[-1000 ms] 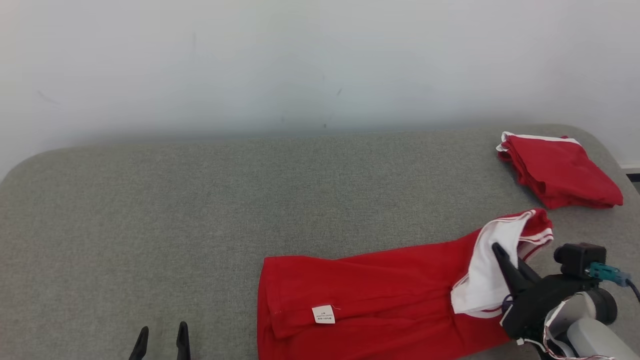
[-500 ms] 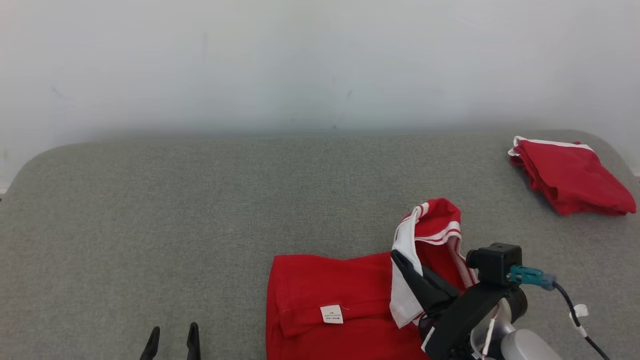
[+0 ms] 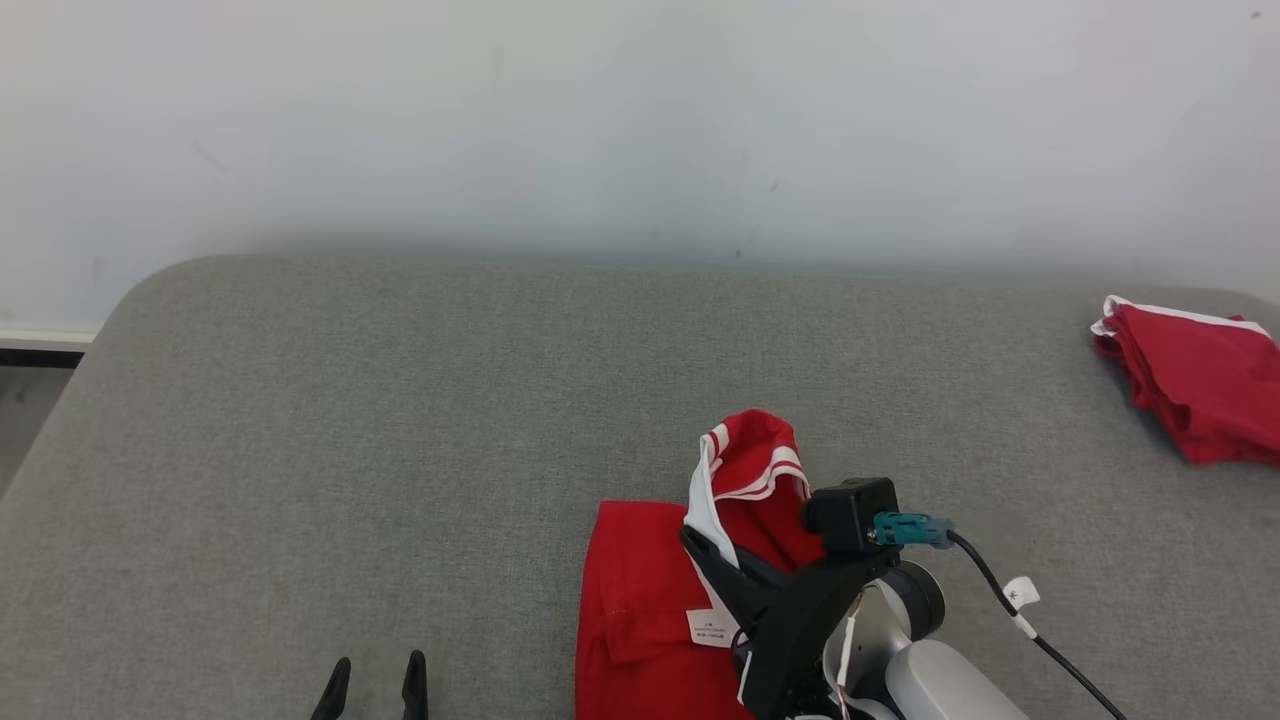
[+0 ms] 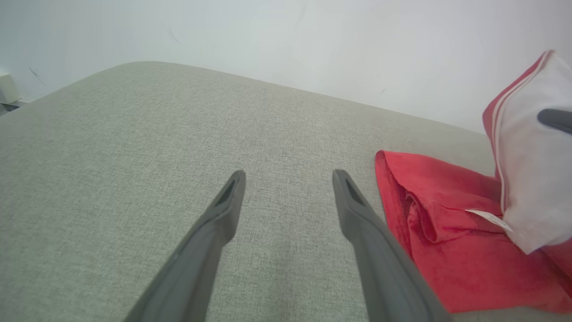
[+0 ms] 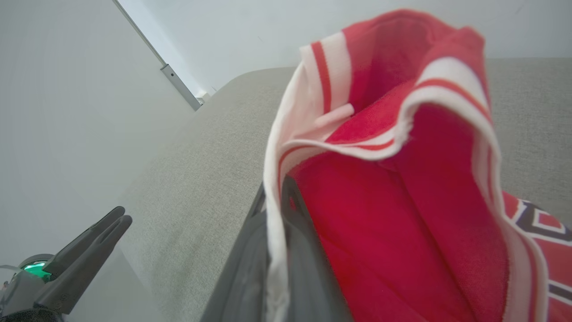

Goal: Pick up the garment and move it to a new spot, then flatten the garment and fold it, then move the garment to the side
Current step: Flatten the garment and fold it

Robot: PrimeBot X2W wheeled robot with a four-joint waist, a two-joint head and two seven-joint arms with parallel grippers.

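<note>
A red garment [image 3: 640,620] with white stripes lies on the grey padded table [image 3: 400,420] near its front edge. Its trimmed end [image 3: 750,460] is lifted and doubled back over the flat part. My right gripper [image 3: 700,545] is shut on that white-edged hem, and the right wrist view has the cloth [image 5: 380,179] pinched between the fingers [image 5: 250,241]. A white label [image 3: 712,626] lies on the flat part. My left gripper [image 4: 288,179] hovers open over bare table, left of the garment's edge [image 4: 447,232], with nothing in it.
A second red garment [image 3: 1200,385] sits folded at the table's right side. A pale wall [image 3: 600,120] rises behind the table, whose rounded left corner [image 3: 130,290] is in view. A black cable [image 3: 1010,600] trails from my right wrist.
My right gripper has carried the garment's striped end to the left, over the flat part, so the cloth is now doubled. The camera has turned left. The left gripper stays open.
</note>
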